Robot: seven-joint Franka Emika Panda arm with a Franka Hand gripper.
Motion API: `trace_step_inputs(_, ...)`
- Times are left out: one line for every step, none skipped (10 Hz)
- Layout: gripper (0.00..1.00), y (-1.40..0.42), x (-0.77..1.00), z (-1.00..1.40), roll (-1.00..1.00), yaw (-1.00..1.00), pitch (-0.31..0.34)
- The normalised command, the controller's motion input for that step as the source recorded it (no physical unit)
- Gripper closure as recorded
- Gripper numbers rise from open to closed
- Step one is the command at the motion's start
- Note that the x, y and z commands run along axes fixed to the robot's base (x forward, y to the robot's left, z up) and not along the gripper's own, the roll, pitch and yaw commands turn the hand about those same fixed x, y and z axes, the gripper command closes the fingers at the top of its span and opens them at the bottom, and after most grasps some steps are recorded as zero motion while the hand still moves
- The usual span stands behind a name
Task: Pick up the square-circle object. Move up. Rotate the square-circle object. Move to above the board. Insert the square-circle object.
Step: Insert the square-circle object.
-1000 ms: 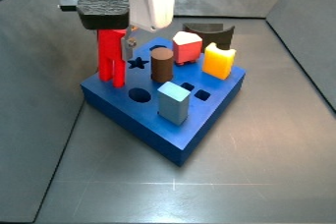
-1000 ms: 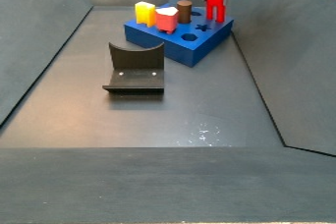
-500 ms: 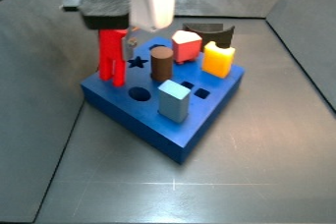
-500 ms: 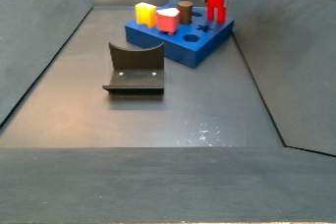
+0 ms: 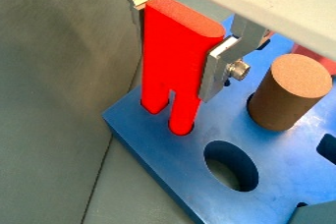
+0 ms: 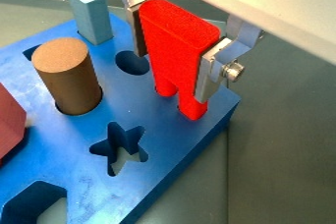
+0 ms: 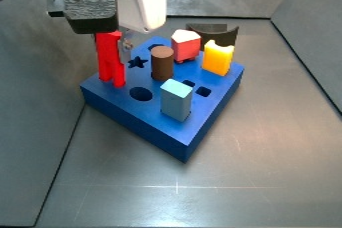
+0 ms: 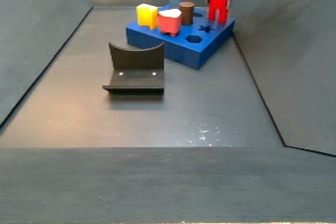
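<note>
Bright-red and matte, the square-circle object (image 5: pixel 180 66) is a tall slim plastic block split at its lower end into two prong-like legs, and it stands upright at a corner of the board (image 5: pixel 164 161), a thick blue square slab with shaped cut-outs. The gripper (image 6: pixel 180 31) sits directly above that corner, its flat silver fingers (image 6: pixel 222 59) clamped on the red block's upper part. In both wrist views the legs reach the board's top face; whether they have entered their holes or only rest on the surface I cannot tell.

My judgement: the insertion is the risky step. If the legs are slightly off their holes, pressing down could jam them on the rim, tilt the block in the smooth pads, or shove the board across the dark grey desk (image 7: pixel 241 182). The corner position leaves little margin.

Nearby stand a matte brown cylinder (image 6: pixel 66 74), a pale blue rectangular block (image 6: pixel 89 10), and open star (image 6: pixel 121 145) and round (image 5: pixel 229 163) holes.
</note>
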Motion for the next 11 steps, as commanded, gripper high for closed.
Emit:
trace_step_inputs(1.0,0.0,-0.98,0.0,0.1,0.04,-0.281)
trace_step_inputs(1.0,0.0,-1.0,0.0,0.1,0.0,-0.287)
trace_step_inputs(1.0,0.0,-1.0,-0.08,0.15,0.0,-0.267)
trace_step_inputs(1.0,0.0,-1.0,-0.23,0.2,0.0,-0.261)
trace_step_inputs(1.0,0.0,-1.0,-0.42,0.25,0.0,-0.304)
trace_step_inputs(1.0,0.0,-0.94,-0.46,0.4,0.19,-0.203)
trace_step_inputs(1.0,0.0,-0.42,-0.36,0.47,0.55,-0.107)
trace_step_inputs(1.0,0.0,-0.17,-0.29,0.45,0.68,-0.067)
trace_step_inputs(1.0,0.0,0.18,0.0,0.5,0.51,-0.087)
trace_step_inputs(1.0,0.0,0.53,-0.01,0.34,0.37,-0.034)
trace_step_inputs(1.0,-0.21,0.67,-0.57,0.25,0.01,0.0)
